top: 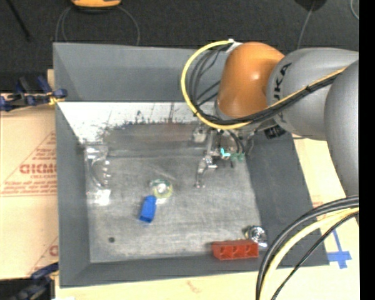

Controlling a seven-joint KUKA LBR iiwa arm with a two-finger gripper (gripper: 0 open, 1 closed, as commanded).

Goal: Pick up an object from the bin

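Camera view: tool (202, 170), spread impossible to tell, hangs up-right of blue block (147, 209), seemingly lengthwise top-to-bottom.

The grey bin (187, 227) has a scuffed floor. On it lies a blue block (147, 209). Just up and right of the block sits a small clear round piece (162, 188). Up and left of it is a clear cup (97, 169). Well right and lower lie a red brick (235, 250) and a shiny bead (256, 233).
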